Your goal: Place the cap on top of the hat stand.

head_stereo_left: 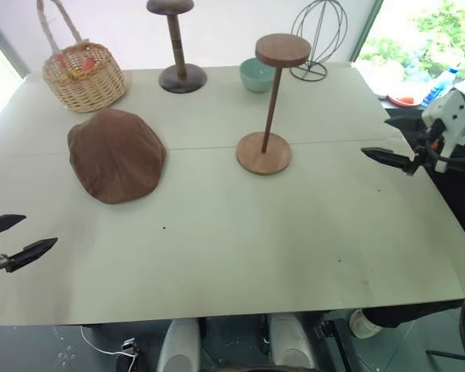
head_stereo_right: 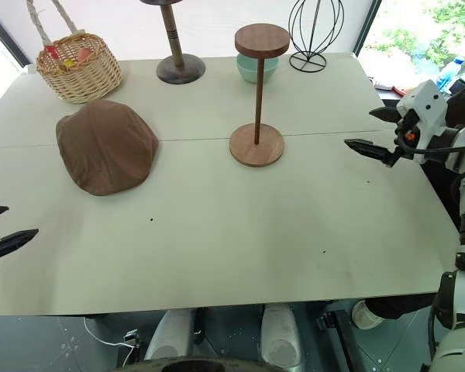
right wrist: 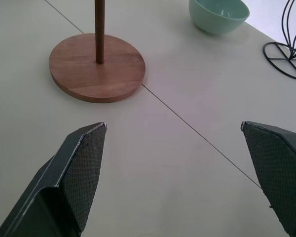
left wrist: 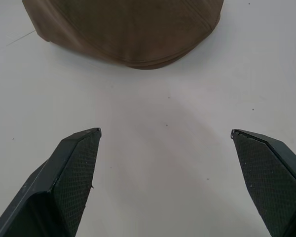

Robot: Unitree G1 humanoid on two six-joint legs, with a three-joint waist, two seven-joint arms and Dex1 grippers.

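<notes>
Over the worktop [head_stereo_left: 217, 256], left hand [head_stereo_left: 9, 236] and right hand [head_stereo_right: 372, 132] hover fingers apart, both empty; cap [head_stereo_left: 116, 155] lies left of hat stand [head_stereo_left: 272, 108], arms cut off at frame edges.

A pale cream tabletop [head_stereo_left: 217, 256] fills the scene, with a thin seam running across it. Behind its far edge stands a plain white wall [head_stereo_left: 232, 31]. At the far right a window [head_stereo_left: 426, 39] shows bright daylight and green foliage. Below the near edge lies dark grey floor [head_stereo_left: 54, 349].
</notes>
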